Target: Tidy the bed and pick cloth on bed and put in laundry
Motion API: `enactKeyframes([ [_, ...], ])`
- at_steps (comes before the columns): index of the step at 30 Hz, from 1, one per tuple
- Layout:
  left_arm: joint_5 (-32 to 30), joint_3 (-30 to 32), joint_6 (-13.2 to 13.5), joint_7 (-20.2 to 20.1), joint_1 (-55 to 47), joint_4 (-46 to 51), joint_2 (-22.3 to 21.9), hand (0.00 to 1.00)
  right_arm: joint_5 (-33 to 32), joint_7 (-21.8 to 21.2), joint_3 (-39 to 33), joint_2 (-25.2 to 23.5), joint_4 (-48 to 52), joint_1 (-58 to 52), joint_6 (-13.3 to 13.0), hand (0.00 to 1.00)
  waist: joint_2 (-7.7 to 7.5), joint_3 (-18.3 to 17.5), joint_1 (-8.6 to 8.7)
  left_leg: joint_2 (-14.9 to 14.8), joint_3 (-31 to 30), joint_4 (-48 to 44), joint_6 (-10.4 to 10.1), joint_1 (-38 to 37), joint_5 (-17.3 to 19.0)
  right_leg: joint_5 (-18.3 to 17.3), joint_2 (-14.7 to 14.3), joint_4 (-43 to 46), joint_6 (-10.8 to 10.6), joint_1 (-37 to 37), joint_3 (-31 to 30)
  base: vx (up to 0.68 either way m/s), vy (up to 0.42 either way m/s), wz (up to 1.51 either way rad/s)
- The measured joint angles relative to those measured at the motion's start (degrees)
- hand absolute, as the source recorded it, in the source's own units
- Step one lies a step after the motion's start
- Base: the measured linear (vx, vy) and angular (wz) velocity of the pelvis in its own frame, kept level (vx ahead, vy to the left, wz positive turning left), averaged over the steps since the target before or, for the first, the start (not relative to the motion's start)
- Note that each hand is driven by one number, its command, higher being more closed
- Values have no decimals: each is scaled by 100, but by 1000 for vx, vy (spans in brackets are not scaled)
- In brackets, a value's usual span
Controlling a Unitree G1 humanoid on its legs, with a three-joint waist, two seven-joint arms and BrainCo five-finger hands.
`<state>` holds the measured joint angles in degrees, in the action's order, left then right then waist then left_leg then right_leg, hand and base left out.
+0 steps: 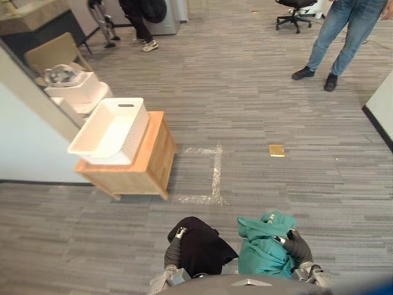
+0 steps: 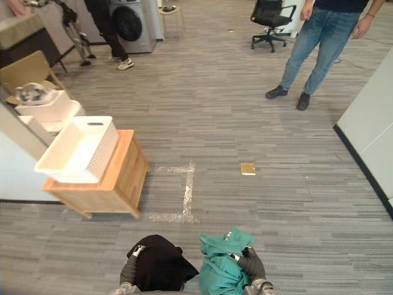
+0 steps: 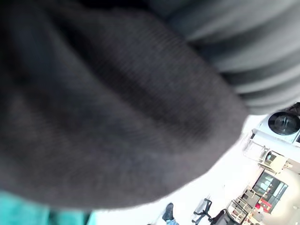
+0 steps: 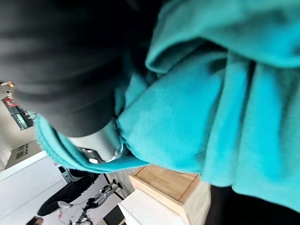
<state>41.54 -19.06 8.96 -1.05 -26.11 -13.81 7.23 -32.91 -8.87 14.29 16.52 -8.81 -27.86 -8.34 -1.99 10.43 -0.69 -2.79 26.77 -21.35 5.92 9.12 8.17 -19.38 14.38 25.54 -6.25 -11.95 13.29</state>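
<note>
The right hand (image 1: 298,246) squeezes the soft, light green cloth (image 1: 264,253) by its bunched middle, and the floppy black cloth (image 1: 202,246) lies over the left hand (image 1: 174,247), whose grip I cannot tell.

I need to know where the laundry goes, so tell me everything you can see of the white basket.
The basket is white, rectangular and apparently plastic, with ribbed walls and a handle slot in its far end. It looks empty. It sits upright on a low wooden stand, overhanging the stand's left edge, beside a white wall.
</note>
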Motion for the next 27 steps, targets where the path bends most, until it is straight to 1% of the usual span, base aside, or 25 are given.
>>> enactKeyframes([
  [1, -13, 3, 2, -21, 77, 23, 59, 100, 58, 3, 50, -82, -7, 72, 0, 100, -84, 88, 3, 130, 5, 57, 69, -323, 159, 371, 355, 1548, -18, 538, -27, 474, 192, 8],
  [2, -24, 5, 3, -18, 129, 14, 113, 100, 59, 2, 89, -176, -35, 119, -7, 100, -186, 195, 31, 219, -60, 148, 40, -697, 348, 447, 613, 2749, 66, 942, -26, 552, 188, 16],
  [3, -32, -1, 5, -13, 121, 12, 187, 100, 62, 3, 109, -239, -80, 110, -19, 100, -180, 222, 45, 226, -101, 219, 5, -930, 444, 419, 678, 3215, 146, 1128, 35, 452, 101, 19],
  [4, -30, -3, 26, -2, 71, 11, 289, 100, 68, 2, 206, -265, -149, 101, -19, 100, -128, 241, 64, 226, -194, 423, -40, -1333, 510, 368, 685, 3490, 262, 1356, 153, 513, 94, 31],
  [6, -21, 0, 66, 24, 70, 20, 424, 100, 168, -3, 284, -289, -144, 53, -68, 100, -112, 235, 144, 217, -408, 774, -113, -1807, 568, 305, 561, 3266, 320, 1657, 318, 344, 34, 49],
  [7, -11, -2, 81, 36, 117, 31, 489, 100, 173, -3, 300, -324, -138, 16, -127, 100, -109, 234, 168, 200, -563, 897, -149, -1993, 638, 274, 390, 2806, 272, 1928, 342, 370, -41, 71],
  [8, 10, -10, 75, 141, 161, 30, 502, 100, 173, -9, 318, -337, -126, -7, -157, 100, -81, 244, 191, 172, -763, 1043, -206, -2193, 672, 292, 140, 1959, 238, 2179, 310, 534, -85, 76],
  [10, 14, -30, 51, 178, 165, 30, 502, 100, 169, -9, 320, -356, -123, -7, -178, 100, -29, 246, 257, 99, -983, 1156, -279, -2323, 707, 540, -117, 841, 193, 2327, 267, 368, -112, 79],
  [11, 13, -71, 29, 190, 139, 28, 514, 100, 163, -9, 334, -386, -112, -25, -201, 100, -5, 249, 309, 43, -1228, 1257, -367, -2419, 757, 1063, -346, -345, 132, 2373, 125, 424, -194, 104],
  [12, 5, -126, 14, 197, 108, 24, 518, 100, 162, -10, 342, -411, -103, -51, -230, 100, -25, 249, 322, 57, -1412, 1331, -484, -2559, 818, 1558, -429, -1219, -4, 2415, -105, 529, -253, 104],
  [13, -4, -144, 13, 198, 75, 24, 520, 100, 161, -9, 356, -422, -106, -65, -241, 100, -56, 251, 312, 77, -1524, 1329, -560, -2633, 888, 1770, -418, -1522, -69, 2457, -267, 498, -275, 101],
  [14, -7, -181, 19, 198, -41, 24, 557, 100, 164, -5, 445, -425, -111, -70, -248, 100, -141, 230, 298, 132, -1762, 1309, -718, -2803, 1073, 1884, -393, -1736, -162, 2506, -600, 528, -328, 74],
  [15, -8, -181, 27, 193, -79, 23, 579, 100, 166, -5, 467, -426, -113, -101, -248, 100, -161, 220, 299, 144, -1826, 1303, -755, -2847, 1126, 1919, -392, -1739, -151, 2503, -676, 621, -388, 108],
  [16, -13, -274, 40, 185, -143, -175, 499, 100, 166, 4, 470, -336, -139, -110, -260, 100, 90, 171, 296, -147, -2107, 1229, -880, -3008, 1382, 2419, -635, -1231, -16, 2481, -820, 512, -334, 83],
  [17, -14, -337, 46, 177, -176, -200, 466, 100, 166, 7, 440, -269, -132, -98, -272, 100, 288, 119, 298, -308, -2164, 1194, -889, -3002, 1409, 2394, -758, -1104, 127, 2484, -787, 485, -317, 92],
  [18, -15, -454, 67, 145, -236, -208, 394, 100, 169, 13, 427, -160, -131, 16, -275, 100, 571, 90, 249, -491, -2185, 996, -787, -2966, 1295, 2161, -872, -888, 394, 2483, -656, 377, -267, 50],
  [19, -7, -458, 98, 143, -284, -213, 342, 100, 182, 36, 435, -70, -146, 151, -268, 100, 633, 89, 239, -536, -2208, 572, -696, -2742, 1114, 1983, -819, -735, 460, 2483, -555, 434, -364, 61],
  [20, 9, -445, 202, 143, -327, -212, 283, 100, 199, 59, 427, -26, -145, 259, -270, 100, 679, 113, 271, -600, -2246, -304, -629, -2334, 854, 1747, -787, -660, 525, 2347, -370, 394, -376, 69],
  [21, 76, -445, 267, 140, -325, -208, 250, 100, 270, 51, 431, -12, -144, 295, -261, 100, 760, 155, 286, -799, -2225, -1197, -682, -1975, 514, 1606, -793, -754, 555, 2063, -210, 451, -379, 76],
  [22, 143, -439, 289, 140, -324, -202, 229, 100, 289, 36, 444, -4, -136, 292, -248, 100, 808, 183, 286, -1006, -2174, -1820, -696, -1695, 126, 1511, -838, -877, 584, 1778, -57, 372, -255, 77],
  [23, 180, -444, 303, 137, -323, -197, 214, 100, 292, 5, 465, 10, -126, 266, -205, 100, 820, 194, 298, -1365, -1872, -2744, -737, -1305, -68, 1406, -888, -1082, 645, 1362, 183, 352, -210, 81],
  [24, 178, -446, 304, 128, -320, -179, 204, 100, 299, 5, 462, 35, -114, 279, -186, 100, 798, 203, 288, -1572, -1526, -3299, -639, -998, 9, 1339, -899, -1273, 673, 1042, 364, 262, -184, 82],
  [25, 179, -446, 301, 121, -317, -152, 198, 100, 315, 5, 459, 58, -99, 269, -176, 100, 783, 202, 285, -1654, -1266, -3538, -574, -787, 110, 1294, -899, -1420, 670, 828, 505, 367, -244, 76],
  [26, 197, -439, 273, 109, -324, -90, 198, 100, 337, 7, 457, 67, -98, 283, -154, 100, 771, 199, 265, -1633, -927, -3571, -536, -513, 291, 1263, -899, -1606, 672, 609, 662, 289, -169, 56],
  [27, 224, -433, 264, 100, -328, -70, 197, 100, 337, 7, 459, 66, -98, 307, -133, 100, 774, 198, 258, -1589, -767, -3460, -531, -381, 387, 1257, -899, -1688, 677, 537, 730, 329, -150, 51],
])
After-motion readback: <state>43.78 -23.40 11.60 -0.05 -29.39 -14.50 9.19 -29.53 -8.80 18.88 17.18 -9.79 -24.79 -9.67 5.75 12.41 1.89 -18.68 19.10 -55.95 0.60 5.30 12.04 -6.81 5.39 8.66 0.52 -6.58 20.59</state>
